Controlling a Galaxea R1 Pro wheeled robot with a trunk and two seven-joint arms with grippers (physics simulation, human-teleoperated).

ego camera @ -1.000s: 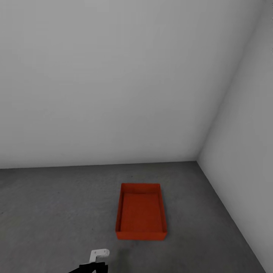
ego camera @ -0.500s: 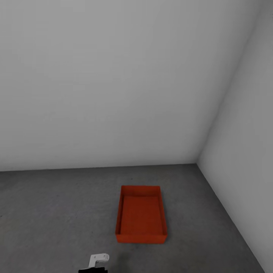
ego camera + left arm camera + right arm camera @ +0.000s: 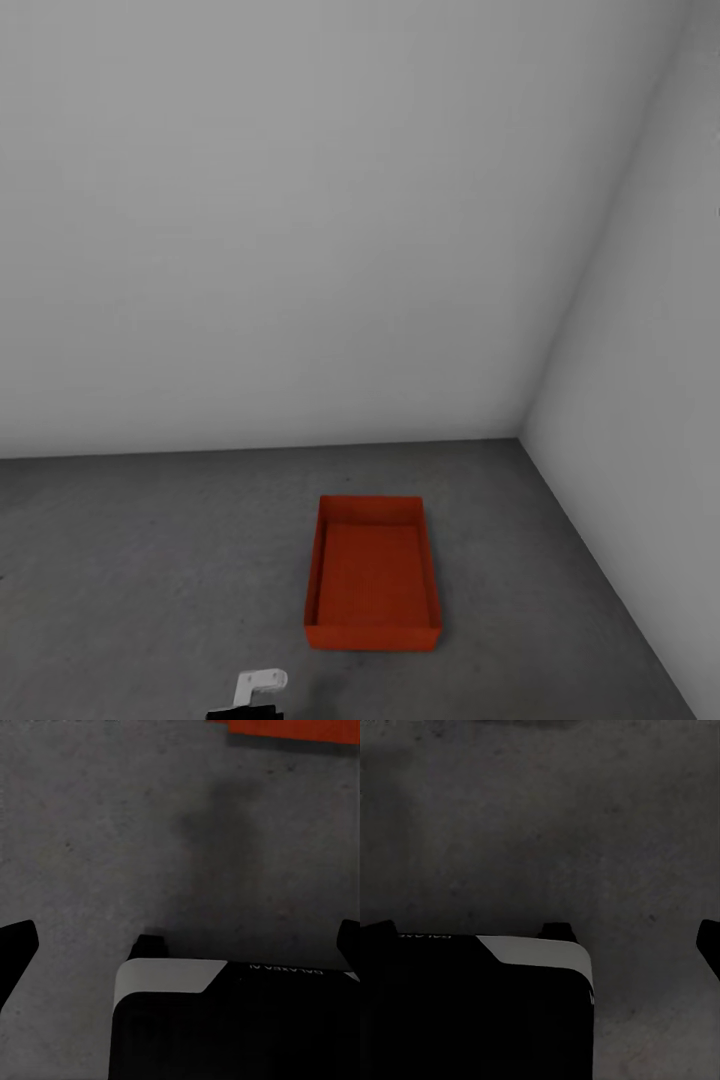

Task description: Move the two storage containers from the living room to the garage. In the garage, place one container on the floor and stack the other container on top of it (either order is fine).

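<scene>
One orange-red open-top rectangular bin (image 3: 372, 573) sits alone on the dark grey speckled concrete floor (image 3: 150, 560).

It lies near the floor's far right corner, where two plain white walls (image 3: 300, 220) meet, its long sides running away from the robot. In the left wrist view the left gripper (image 3: 180, 945) has its two dark fingertips (image 3: 15, 945) spread wide over bare concrete, the bin's edge (image 3: 292, 727) well ahead of them and apart. The right gripper (image 3: 547, 937) is likewise spread wide above bare floor.
</scene>
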